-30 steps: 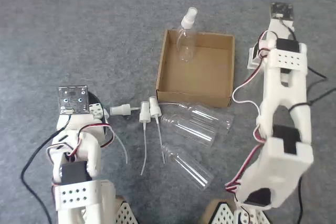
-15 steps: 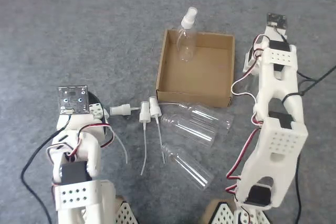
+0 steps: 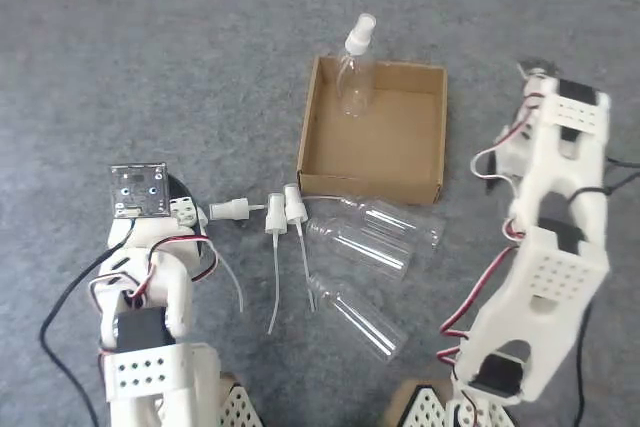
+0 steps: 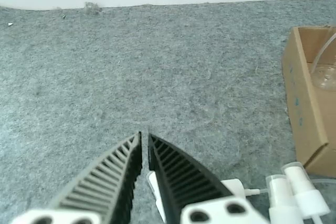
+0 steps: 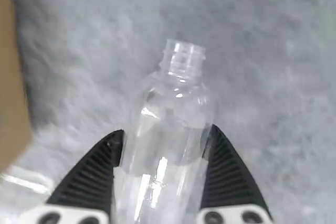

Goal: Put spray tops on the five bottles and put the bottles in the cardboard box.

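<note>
Beside box (image 3: 372,185), right gripper (image 5: 165,132) around bottle (image 5: 173,103)

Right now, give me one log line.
left hand shut, empty | right hand shut on uncapped bottle | cardboard box holds one capped bottle

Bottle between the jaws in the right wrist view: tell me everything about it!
The bottle is clear plastic, round-bodied with sloping shoulders, and looks empty. Its threaded neck is open, with no spray top. The right gripper holds it, one black ridged jaw against each side, with the neck pointing away from the gripper. Behind it lies grey carpet, and the cardboard box is off to one side.
</note>
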